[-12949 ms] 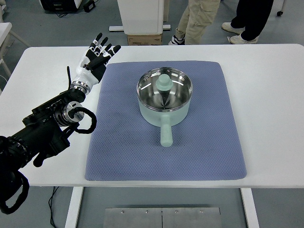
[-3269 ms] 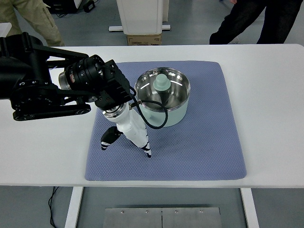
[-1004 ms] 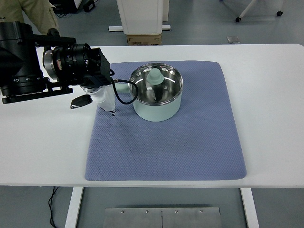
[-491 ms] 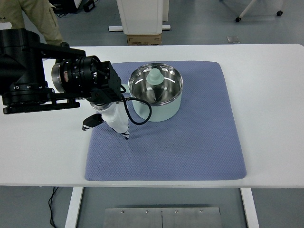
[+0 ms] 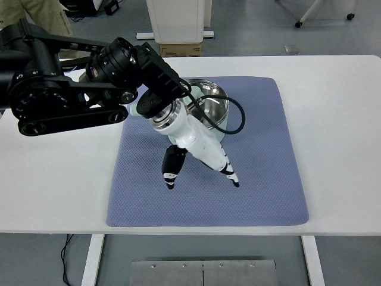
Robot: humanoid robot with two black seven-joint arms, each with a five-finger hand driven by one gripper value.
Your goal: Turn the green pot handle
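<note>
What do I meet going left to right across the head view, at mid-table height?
Bare white table → blue mat's left edge → left hand, fingers pointing down over the mat → bare mat → white table again.

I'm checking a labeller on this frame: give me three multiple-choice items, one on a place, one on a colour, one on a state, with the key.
1. What does the green pot stand on?
A. the bare white table
B. the blue-grey mat
C. a cardboard box

2. What colour is the shell of the left hand?
A. white
B. red
C. yellow

3. How is the left hand just now?
A. clasped around the pot's rim
B. resting flat at the table's left edge
C. fingers spread downward over the mat, holding nothing

Key: 1 B, the pot sits on the far part of the mat, which lies on the table. 2 A, the palm is white with dark fingertips. 3 C, the fingers point down, apart, in front of the pot, and nothing is between them.
</note>
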